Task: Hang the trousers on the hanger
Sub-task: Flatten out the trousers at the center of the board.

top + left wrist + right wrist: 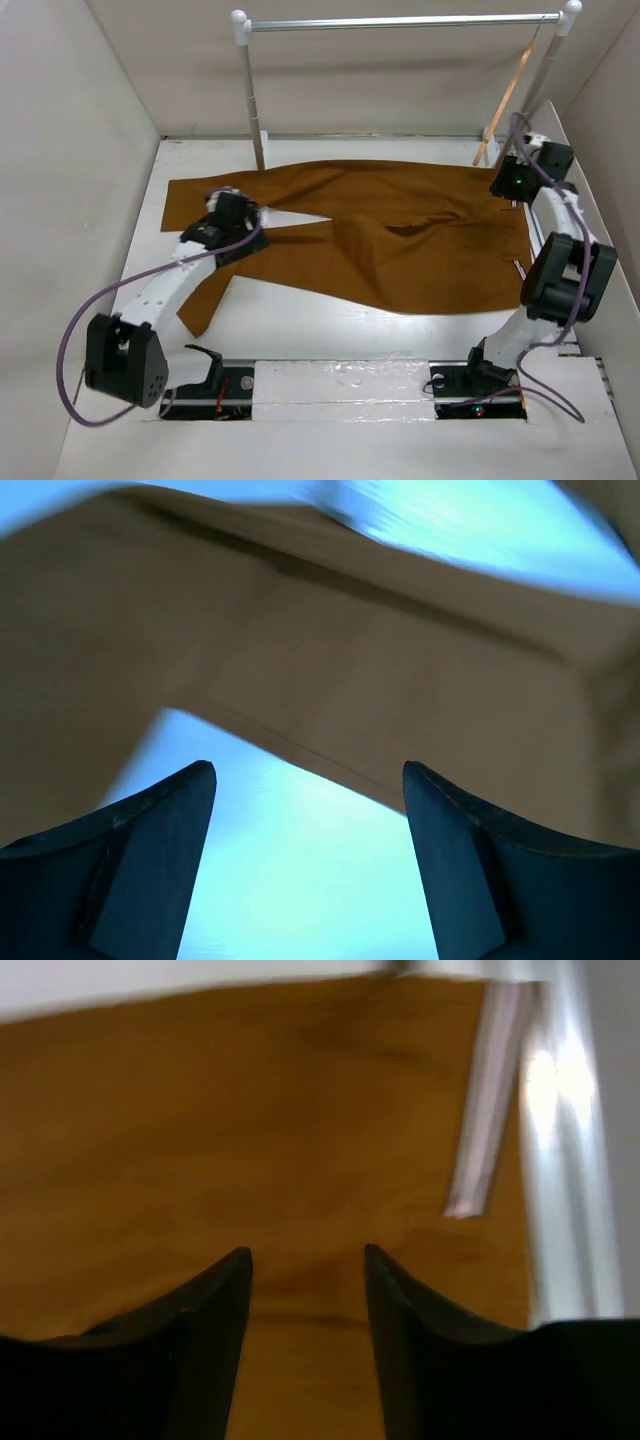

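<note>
**Both grippers open over the flat trousers**

Nearest me, the arm bases (pixel 478 385) are sitting at the near edge of the table (pixel 330 335), and a purple cable (pixel 68 345) is looping off the left arm. Beyond them the trousers (pixel 400 240) are lying flat across the middle, legs towards the left edge, waist towards the right edge. I am seeing the left gripper (pixel 235 212) hovering over the legs, jaws standing wide with nothing between. Its wrist view is showing a cloth edge over bare table, which the arm is covering from above. The right gripper (pixel 515 180) is hovering over the waist end, jaws parted more narrowly, gripping nothing. Its blurred wrist view is catching a pale strip (pixel 485 1110). In the far right corner the hanger (pixel 510 95) is slanting down from the rail (pixel 400 21).
</note>
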Robot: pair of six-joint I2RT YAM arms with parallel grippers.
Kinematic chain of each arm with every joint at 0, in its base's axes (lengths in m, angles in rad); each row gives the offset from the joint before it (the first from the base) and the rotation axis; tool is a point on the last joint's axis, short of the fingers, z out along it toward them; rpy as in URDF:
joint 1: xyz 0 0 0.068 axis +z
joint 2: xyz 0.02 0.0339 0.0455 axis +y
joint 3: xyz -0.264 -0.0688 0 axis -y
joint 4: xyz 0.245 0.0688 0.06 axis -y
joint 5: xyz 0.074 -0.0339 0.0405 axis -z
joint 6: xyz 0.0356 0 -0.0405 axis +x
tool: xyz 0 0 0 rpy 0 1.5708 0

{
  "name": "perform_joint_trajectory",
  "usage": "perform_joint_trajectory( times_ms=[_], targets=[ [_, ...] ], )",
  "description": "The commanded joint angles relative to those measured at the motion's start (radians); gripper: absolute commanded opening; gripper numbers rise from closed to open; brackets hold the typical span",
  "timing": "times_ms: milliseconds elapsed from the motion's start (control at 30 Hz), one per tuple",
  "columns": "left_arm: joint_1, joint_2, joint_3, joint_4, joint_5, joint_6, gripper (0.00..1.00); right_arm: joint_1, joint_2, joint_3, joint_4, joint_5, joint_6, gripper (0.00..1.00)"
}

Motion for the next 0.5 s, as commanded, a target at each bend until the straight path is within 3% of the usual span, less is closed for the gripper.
perform_joint_trajectory(
  times_ms=[0, 33, 67, 133, 167, 233, 267, 333, 367, 467],
  targets=[
    [0.353, -0.163, -0.121, -0.012, 0.097, -0.022, 0.71, 0.245, -0.256, -0.199, 0.162, -0.071, 0.031, 0.19],
    [0.355, -0.187, -0.140, -0.010, 0.112, -0.015, 0.71, 0.315, -0.295, -0.253, 0.162, -0.068, 0.031, 0.19],
    [0.459, -0.207, -0.151, -0.013, 0.114, -0.005, 0.71, 0.387, -0.326, -0.292, 0.200, -0.063, 0.026, 0.01],
    [0.551, -0.244, -0.166, -0.012, 0.112, 0.021, 0.71, 0.552, -0.367, -0.367, 0.205, -0.050, 0.002, 0.00],
    [0.631, -0.245, -0.166, -0.003, 0.135, 0.034, 0.71, 0.723, -0.358, -0.373, 0.217, -0.057, -0.040, 0.00],
    [0.648, -0.212, -0.139, 0.010, 0.155, 0.027, 0.71, 0.881, -0.308, -0.331, 0.190, -0.094, -0.087, 0.00],
    [0.657, -0.189, -0.125, 0.016, 0.155, 0.016, 0.71, 1.010, -0.227, -0.304, 0.176, -0.102, -0.139, 0.14],
    [0.657, -0.126, -0.079, 0.039, 0.198, -0.025, 0.71, 1.112, -0.141, -0.229, 0.127, -0.065, -0.181, 0.38],
    [0.657, -0.109, -0.064, 0.047, 0.220, -0.036, 0.71, 1.152, -0.066, -0.165, 0.103, -0.047, -0.219, 0.59],
    [0.657, -0.076, -0.019, 0.082, 0.280, -0.059, 0.71, 1.248, 0.062, -0.068, 0.077, -0.011, -0.262, 0.69]
  ],
)
